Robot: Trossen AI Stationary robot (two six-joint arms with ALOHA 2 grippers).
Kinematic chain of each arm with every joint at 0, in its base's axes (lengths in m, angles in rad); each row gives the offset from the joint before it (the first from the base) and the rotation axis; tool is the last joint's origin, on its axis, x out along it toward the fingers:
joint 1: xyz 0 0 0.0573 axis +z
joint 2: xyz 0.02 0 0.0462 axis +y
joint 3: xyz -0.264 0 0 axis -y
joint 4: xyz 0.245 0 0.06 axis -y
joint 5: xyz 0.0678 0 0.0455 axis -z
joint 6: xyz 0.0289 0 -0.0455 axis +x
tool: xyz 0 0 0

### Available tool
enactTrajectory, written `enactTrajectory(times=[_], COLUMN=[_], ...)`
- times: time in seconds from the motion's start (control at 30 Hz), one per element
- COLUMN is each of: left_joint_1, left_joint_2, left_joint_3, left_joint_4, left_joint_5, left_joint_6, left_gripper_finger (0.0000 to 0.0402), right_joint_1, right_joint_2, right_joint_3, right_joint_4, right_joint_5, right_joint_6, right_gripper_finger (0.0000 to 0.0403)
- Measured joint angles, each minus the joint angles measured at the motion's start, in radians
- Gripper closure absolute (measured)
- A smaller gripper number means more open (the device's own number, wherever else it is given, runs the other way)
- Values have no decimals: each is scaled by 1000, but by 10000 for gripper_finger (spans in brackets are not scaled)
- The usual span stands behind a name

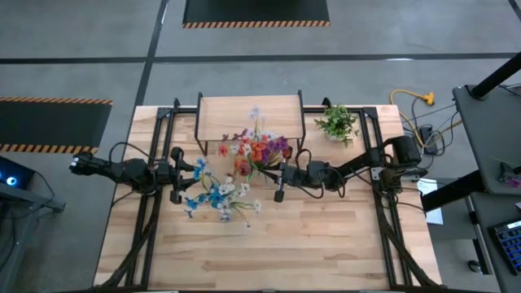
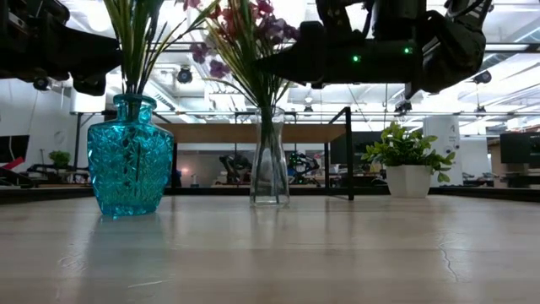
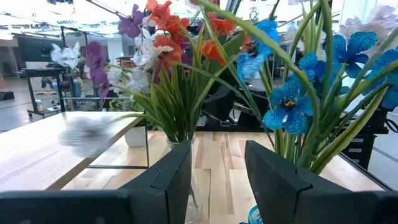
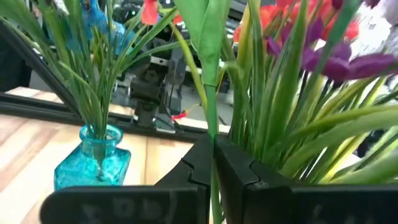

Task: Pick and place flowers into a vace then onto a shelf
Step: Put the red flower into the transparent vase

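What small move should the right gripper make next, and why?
Probably lower the thin green flower stem into the clear glass vase: the right gripper is shut on that stem, beside the vase's red and purple bouquet.

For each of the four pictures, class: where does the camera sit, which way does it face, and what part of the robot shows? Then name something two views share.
High view: above, looking straight down on the table; both arms show.
Low view: at tabletop height, looking level across; arms overhead.
Left wrist view: on the left arm, facing the flowers past the open left gripper.
Right wrist view: on the right arm; the right gripper pinches a stem.
Shared: the blue vase shows in the low and right wrist views.
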Motion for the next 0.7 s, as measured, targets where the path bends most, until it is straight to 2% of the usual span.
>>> enactTrajectory(times=[0.7], left_joint_1=[0], left_joint_2=[0], left_joint_3=[0], left_joint_4=[0], left_joint_5=[0], left_joint_6=[0], left_gripper_finger=[267], right_joint_1=[0], right_joint_2=[-1], right_joint_3=[-71], right_joint_4=[-38], right_joint_5=[1], right_joint_6=[81], right_gripper_finger=[394])
